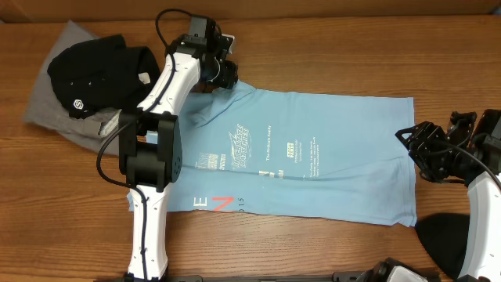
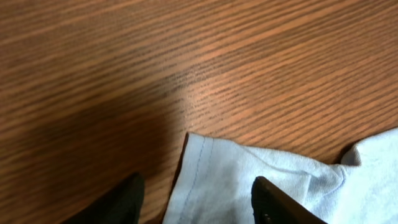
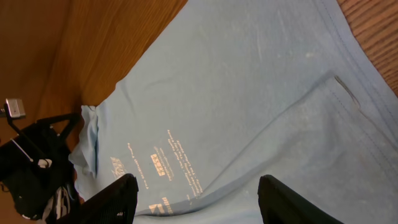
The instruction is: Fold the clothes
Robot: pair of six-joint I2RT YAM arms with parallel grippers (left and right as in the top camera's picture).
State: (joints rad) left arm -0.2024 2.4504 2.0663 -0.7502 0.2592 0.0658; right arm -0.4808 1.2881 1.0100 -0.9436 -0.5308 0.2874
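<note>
The overhead camera looks straight down on the whole counter [image 1: 329, 47]. The left wrist camera sits close above the blue shirt [image 2: 217, 174] at its sleeve hem, its 2 fingers [image 2: 127, 199] at the frame's bottom. The right wrist camera views the same shirt from farther off; all 3 share it.

The light blue T-shirt [image 1: 329, 133] bears white print and red-white lettering; black shirt [image 1: 94, 66], grey shirt [image 1: 59, 102], brown wood-grain table [image 1: 352, 47].
</note>
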